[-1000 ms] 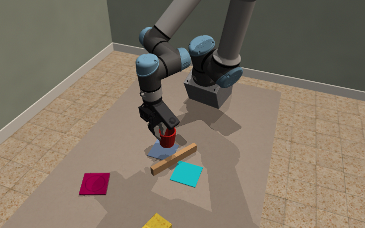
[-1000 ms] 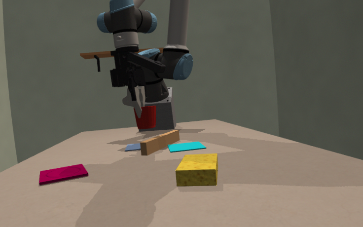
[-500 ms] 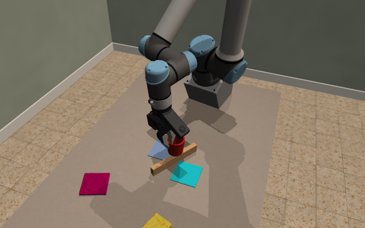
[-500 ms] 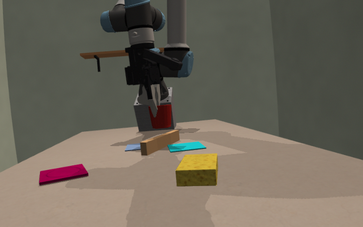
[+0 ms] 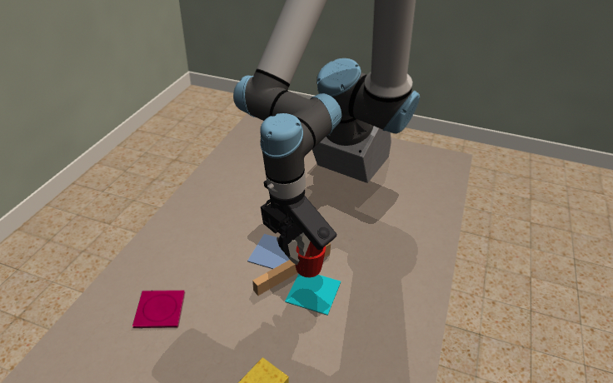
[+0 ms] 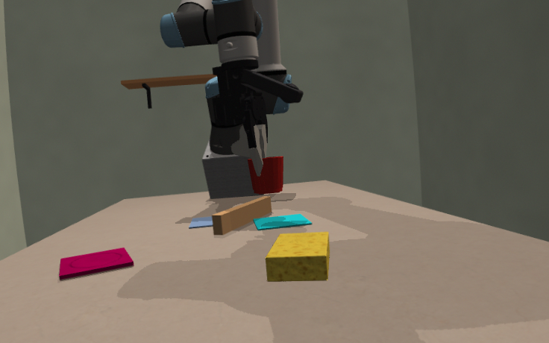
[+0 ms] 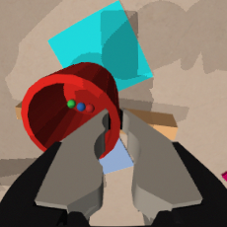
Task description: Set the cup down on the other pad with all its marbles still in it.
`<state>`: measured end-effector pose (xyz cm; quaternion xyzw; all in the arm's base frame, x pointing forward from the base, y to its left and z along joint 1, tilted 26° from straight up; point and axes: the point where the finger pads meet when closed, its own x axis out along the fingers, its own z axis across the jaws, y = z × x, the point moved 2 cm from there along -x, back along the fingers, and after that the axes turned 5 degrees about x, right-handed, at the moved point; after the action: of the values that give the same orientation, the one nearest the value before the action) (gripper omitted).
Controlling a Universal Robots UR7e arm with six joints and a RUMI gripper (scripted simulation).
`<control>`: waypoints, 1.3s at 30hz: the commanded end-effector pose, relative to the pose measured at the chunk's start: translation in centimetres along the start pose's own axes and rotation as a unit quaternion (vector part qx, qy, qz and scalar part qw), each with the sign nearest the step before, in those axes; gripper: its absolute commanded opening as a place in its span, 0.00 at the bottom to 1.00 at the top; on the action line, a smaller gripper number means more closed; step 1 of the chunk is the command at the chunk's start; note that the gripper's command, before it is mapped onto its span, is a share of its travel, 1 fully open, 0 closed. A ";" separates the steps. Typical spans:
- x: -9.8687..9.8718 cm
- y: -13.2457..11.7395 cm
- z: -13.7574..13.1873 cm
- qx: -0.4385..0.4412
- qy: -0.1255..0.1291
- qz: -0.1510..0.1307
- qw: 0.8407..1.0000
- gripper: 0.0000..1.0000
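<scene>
Wooden rail (image 6: 242, 215), porous yellow sponge (image 6: 297, 256), glossy red cup (image 6: 269, 174).

You see a red cup (image 5: 310, 265) with three little marbles inside, one green (image 7: 71, 104), one blue (image 7: 80, 107) and one red (image 7: 89, 108), and the gripper (image 7: 113, 129) fingers on it are grey. Under it you have a bright turquoise pad (image 5: 313, 294), a pale blue pad (image 5: 266, 251) and a light brown wooden rail (image 5: 276, 275), all on a plain tan table (image 5: 395, 285). You can also see a dark pink pad (image 5: 158, 308) with a faint circle on it, a yellow sponge (image 6: 297, 256) with tiny speckles, and a speckled brown tiled floor (image 5: 561, 237).
</scene>
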<state>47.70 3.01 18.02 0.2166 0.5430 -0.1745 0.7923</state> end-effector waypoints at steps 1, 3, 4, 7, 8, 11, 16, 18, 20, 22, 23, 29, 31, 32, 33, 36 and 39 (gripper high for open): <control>0.0 1.1 0.1 0.000 -0.001 -0.001 1.000 0.03; 0.0 1.3 0.1 0.000 -0.001 -0.001 1.000 0.03; 0.0 1.5 0.1 0.000 -0.001 -0.001 1.000 0.03; 0.0 2.0 0.1 0.000 -0.001 -0.001 1.000 0.03; 0.0 2.1 0.1 0.000 -0.001 -0.001 1.000 0.03; 0.0 2.3 0.1 0.000 -0.001 -0.001 1.000 0.03; 0.0 2.3 0.1 0.000 -0.001 -0.001 1.000 0.03; 0.0 2.3 0.1 0.000 -0.001 -0.001 1.000 0.03; 0.0 2.3 0.1 0.000 -0.001 -0.001 1.000 0.03; 0.0 2.3 0.1 0.000 -0.001 -0.001 1.000 0.03; 0.0 2.3 0.1 0.000 -0.001 -0.001 1.000 0.03; 0.1 2.3 0.1 0.000 -0.001 -0.001 1.000 0.03; 0.3 2.3 0.1 0.000 -0.001 -0.001 1.000 0.03; 0.4 2.3 0.1 0.000 -0.001 -0.001 1.000 0.03; 0.6 2.3 0.2 0.000 -0.001 -0.001 1.000 0.03; 0.8 2.3 0.2 0.000 -0.001 -0.001 1.000 0.03; 1.3 2.3 0.2 0.000 -0.001 -0.001 1.000 0.03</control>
<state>49.28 4.83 17.62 0.2162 0.5433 -0.1756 0.7920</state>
